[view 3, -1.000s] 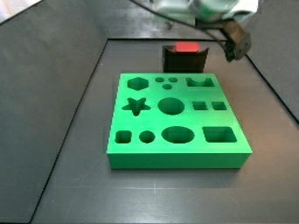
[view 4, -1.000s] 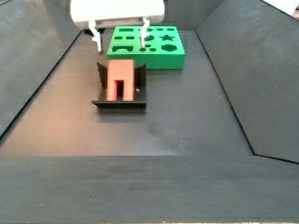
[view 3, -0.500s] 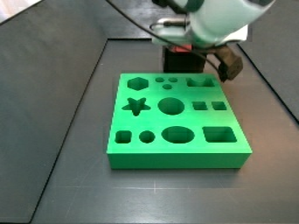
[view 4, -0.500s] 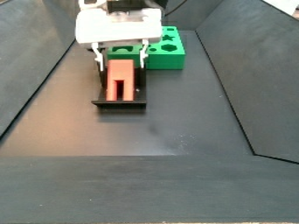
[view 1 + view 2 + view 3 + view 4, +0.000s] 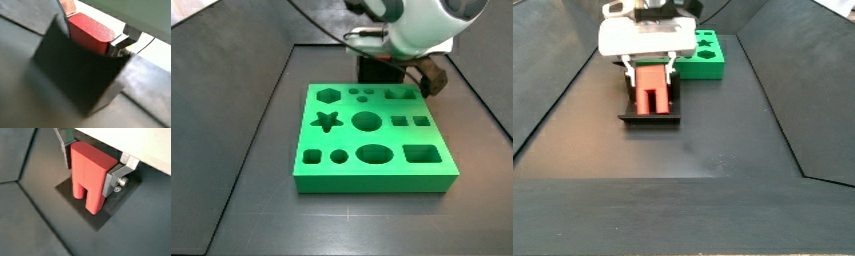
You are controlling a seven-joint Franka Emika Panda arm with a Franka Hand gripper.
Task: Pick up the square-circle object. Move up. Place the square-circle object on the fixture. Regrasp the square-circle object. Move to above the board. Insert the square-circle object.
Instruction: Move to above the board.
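Gripper [image 5: 649, 68]: at fixture [image 5: 651, 117], beside board [image 5: 708, 62] | Jaws: closing, plates flanking red block [image 5: 89, 175], grip contact cannot be told | Block: resting on fixture

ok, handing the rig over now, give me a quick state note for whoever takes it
Gripper: down at the fixture, fingers either side of the square-circle object; grip not confirmed from these views.
Square-circle object: resting on the fixture, behind the board in a side view.
Board: no piece in its holes.
Done: pick and placement on the fixture.
Left: finish the regrasp, lift, move above the board, insert.
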